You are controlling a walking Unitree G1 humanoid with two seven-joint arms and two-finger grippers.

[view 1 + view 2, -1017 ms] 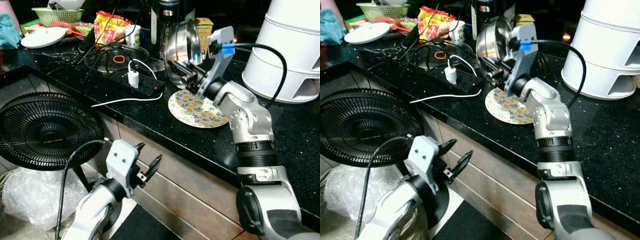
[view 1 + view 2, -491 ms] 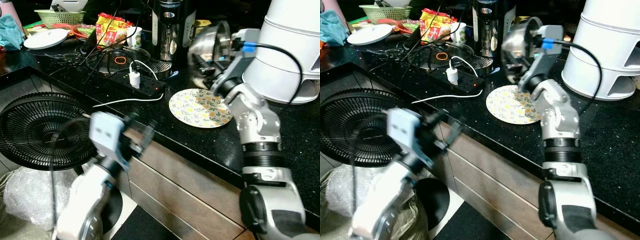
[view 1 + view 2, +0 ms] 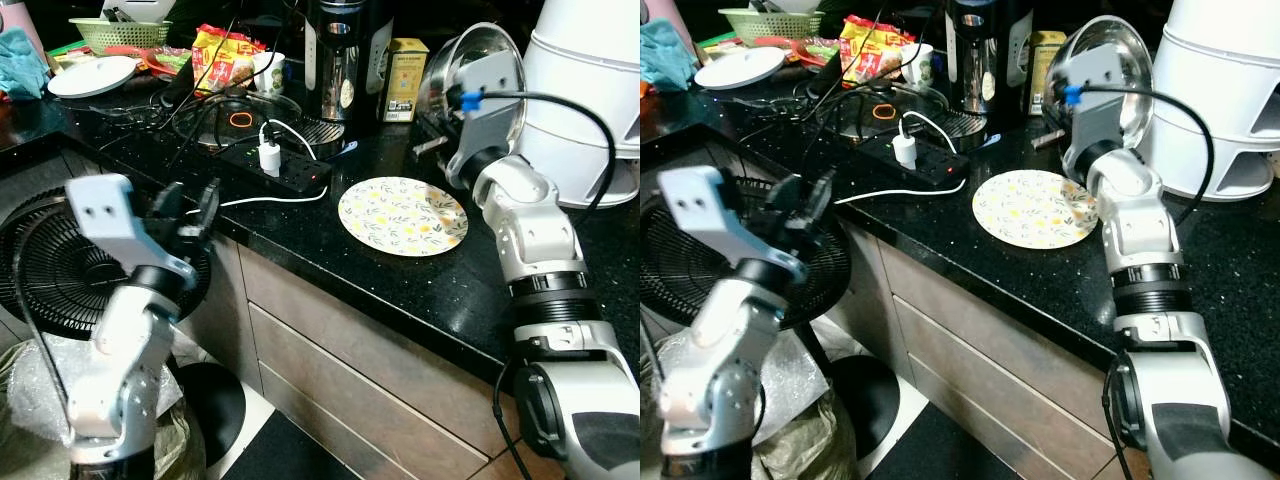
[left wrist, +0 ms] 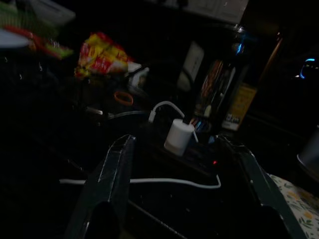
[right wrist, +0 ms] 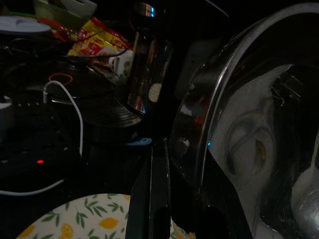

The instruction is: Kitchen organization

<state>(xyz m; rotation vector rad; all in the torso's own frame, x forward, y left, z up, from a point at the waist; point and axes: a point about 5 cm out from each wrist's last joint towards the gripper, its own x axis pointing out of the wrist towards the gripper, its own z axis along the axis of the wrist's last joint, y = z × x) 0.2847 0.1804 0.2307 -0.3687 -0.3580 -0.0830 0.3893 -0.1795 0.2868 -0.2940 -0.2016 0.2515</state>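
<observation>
A shiny steel bowl [image 3: 447, 68] hangs tilted on its side above the black counter [image 3: 330, 250], right beside the white stacked container [image 3: 585, 90]. My right gripper [image 3: 440, 128] is shut on the steel bowl's rim; the rim [image 5: 199, 129] runs past one black finger [image 5: 154, 199]. A floral plate [image 3: 402, 215] lies flat on the counter below and to the left of the bowl. My left gripper [image 3: 190, 205] is open and raised at the counter's front edge, pointing toward the power strip [image 3: 270, 170] with its white charger [image 4: 178, 137].
A coffee machine [image 3: 335, 55], a yellow box [image 3: 403, 65], a snack bag [image 3: 222, 50], tangled cables and a white plate [image 3: 88, 75] crowd the back of the counter. A black fan [image 3: 50, 260] and a plastic bag [image 3: 30, 390] stand on the floor at the left.
My right gripper carried the steel bowl to the right, from above the floral plate to beside the white container. My left arm rose from below the counter to its front edge.
</observation>
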